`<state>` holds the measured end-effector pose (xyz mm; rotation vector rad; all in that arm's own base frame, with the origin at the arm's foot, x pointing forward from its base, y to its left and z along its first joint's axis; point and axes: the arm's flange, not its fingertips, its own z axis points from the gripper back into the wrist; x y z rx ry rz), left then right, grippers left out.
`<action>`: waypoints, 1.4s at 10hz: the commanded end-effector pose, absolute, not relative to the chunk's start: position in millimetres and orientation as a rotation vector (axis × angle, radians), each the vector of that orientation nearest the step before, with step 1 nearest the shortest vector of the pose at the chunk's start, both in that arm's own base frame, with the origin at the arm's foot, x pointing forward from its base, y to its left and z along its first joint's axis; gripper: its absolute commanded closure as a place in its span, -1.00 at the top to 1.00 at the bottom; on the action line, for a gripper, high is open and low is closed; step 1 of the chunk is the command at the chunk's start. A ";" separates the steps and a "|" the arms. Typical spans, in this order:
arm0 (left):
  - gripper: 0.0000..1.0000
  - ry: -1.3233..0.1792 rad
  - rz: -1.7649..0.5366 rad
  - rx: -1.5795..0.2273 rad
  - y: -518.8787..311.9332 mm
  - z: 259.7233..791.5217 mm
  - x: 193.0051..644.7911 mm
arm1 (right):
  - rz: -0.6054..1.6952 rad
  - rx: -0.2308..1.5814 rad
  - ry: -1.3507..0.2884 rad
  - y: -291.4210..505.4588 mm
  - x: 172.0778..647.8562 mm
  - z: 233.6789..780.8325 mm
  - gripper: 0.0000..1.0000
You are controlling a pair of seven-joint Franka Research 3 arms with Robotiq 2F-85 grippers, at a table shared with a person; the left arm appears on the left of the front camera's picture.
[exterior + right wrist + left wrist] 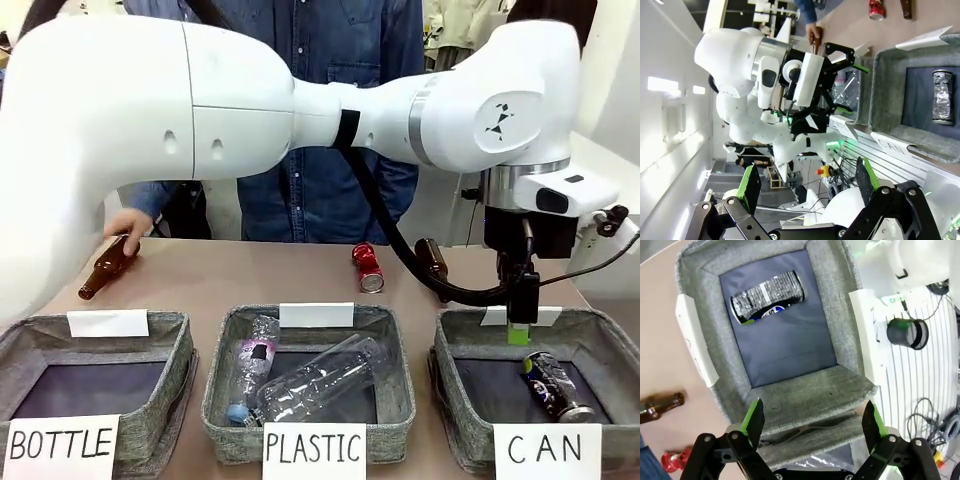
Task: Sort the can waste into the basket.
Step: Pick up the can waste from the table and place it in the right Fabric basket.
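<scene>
Lying on its side on the dark bottom of the basket (598, 340) signed CAN was the black-blue can (556, 386); the red can (367, 267) lay on the table (250, 275) beyond the middle basket (385, 330), a brown bottle (432, 262) just beside it; left tool (518, 328) hung above the CAN basket's far rim, jaws spread wide, nothing between them; right tool (806, 172) likewise gaped empty, well apart from the basket; a person's hand (128, 225) rested on another brown bottle (105, 268) at far left.
</scene>
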<state>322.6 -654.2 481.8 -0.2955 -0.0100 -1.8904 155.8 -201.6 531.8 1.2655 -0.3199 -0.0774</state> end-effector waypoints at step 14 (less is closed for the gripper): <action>1.00 -0.086 -0.664 -0.855 -66.2 611.6 184.4 | 0.295 1.520 0.042 45.2 311.3 528.3 1.00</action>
